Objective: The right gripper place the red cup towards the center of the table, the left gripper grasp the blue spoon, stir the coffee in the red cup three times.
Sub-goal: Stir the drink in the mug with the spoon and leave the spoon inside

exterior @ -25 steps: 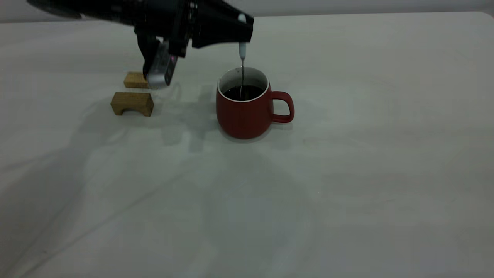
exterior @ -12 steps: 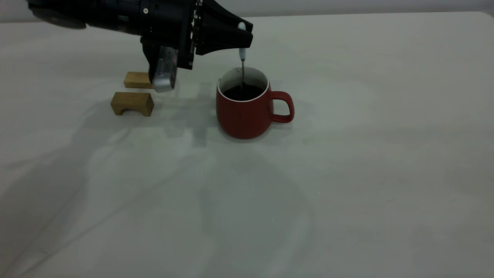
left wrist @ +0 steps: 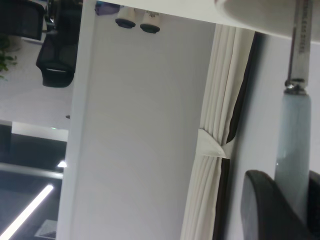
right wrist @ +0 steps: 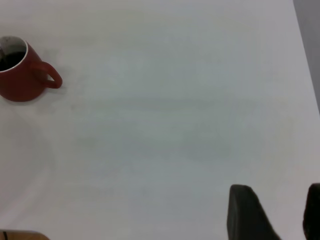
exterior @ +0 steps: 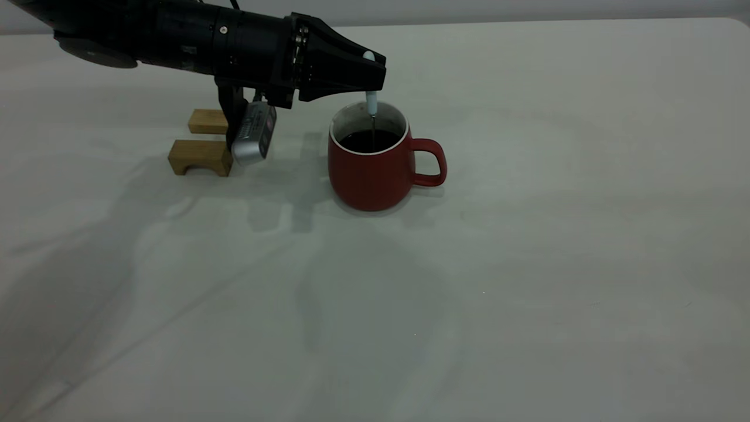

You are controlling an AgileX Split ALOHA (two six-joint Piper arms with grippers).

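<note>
Left gripper (exterior: 370, 73) clamps spoon (exterior: 371, 101) upright, bowl dipped in cup (exterior: 375, 170) at its 12 o'clock for stirring; right gripper (right wrist: 274, 216) parked, fingers apart.

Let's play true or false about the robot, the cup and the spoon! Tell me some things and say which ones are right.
1. The left gripper holds the blue spoon over the red cup. True.
2. The red cup is lying on its side. False: it stands upright on the table.
3. Coffee is in the cup. True.
4. The right gripper is holding the cup's handle. False: it is open, far from the cup.
5. Two wooden blocks sit inside the cup. False: they sit on the table beside it.
</note>
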